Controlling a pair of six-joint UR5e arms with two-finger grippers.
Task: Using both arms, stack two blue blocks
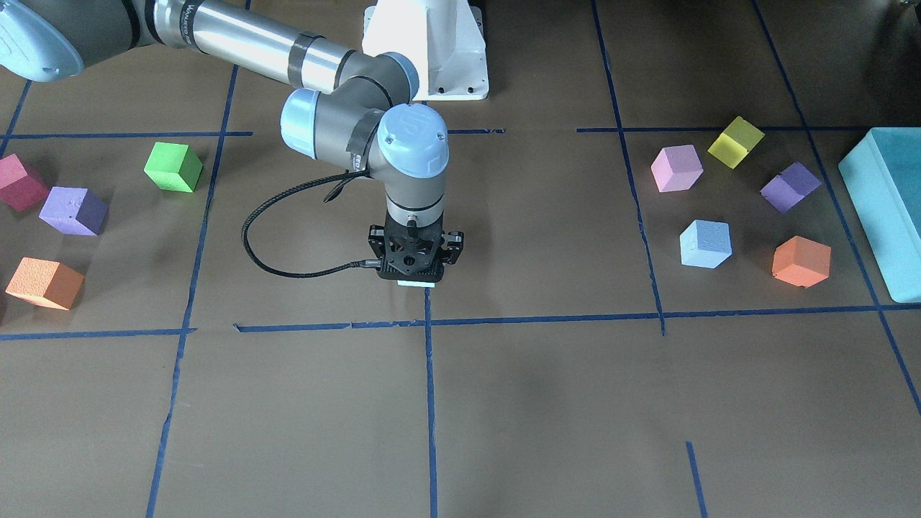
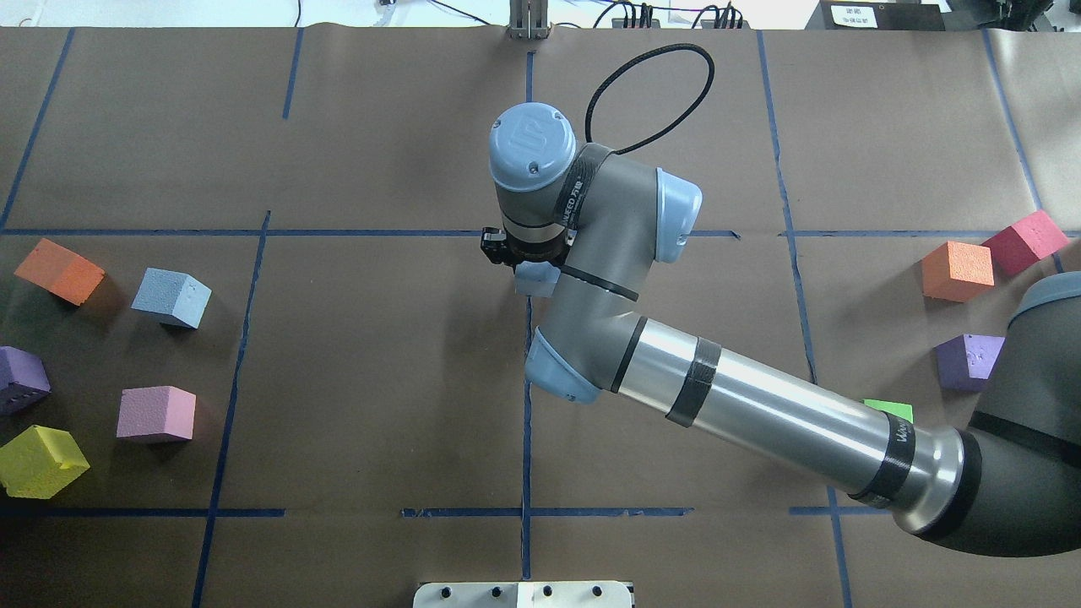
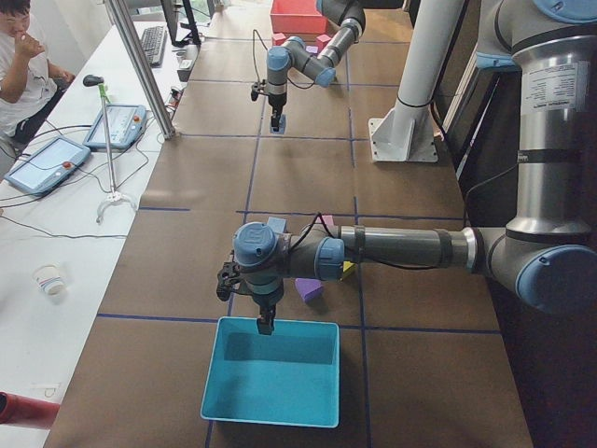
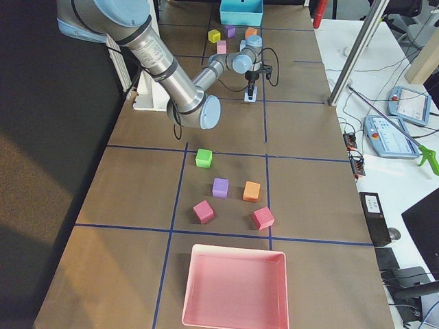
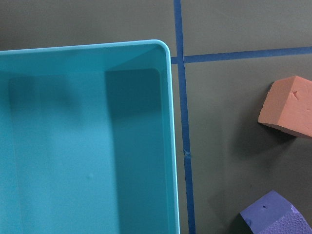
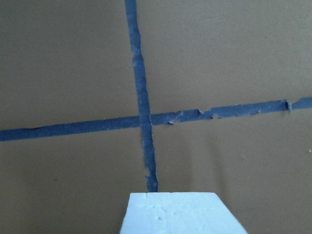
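My right gripper (image 1: 416,276) points straight down at the table's middle, by a crossing of blue tape lines. It is shut on a pale blue block (image 1: 417,285), which is at or just above the table. The block also shows under the wrist in the overhead view (image 2: 535,279) and at the bottom of the right wrist view (image 6: 180,214). The second blue block (image 1: 706,244) lies on the table among other cubes on my left side (image 2: 171,297). My left gripper (image 3: 266,322) hangs over the teal box (image 3: 270,373). I cannot tell whether it is open or shut.
Pink (image 2: 155,414), yellow (image 2: 40,461), purple (image 2: 21,380) and orange (image 2: 59,270) cubes lie around the second blue block. The teal box's rim (image 5: 168,122) is beside an orange cube (image 5: 287,107). Several cubes (image 2: 957,270) and a pink tray (image 4: 233,288) lie on my right.
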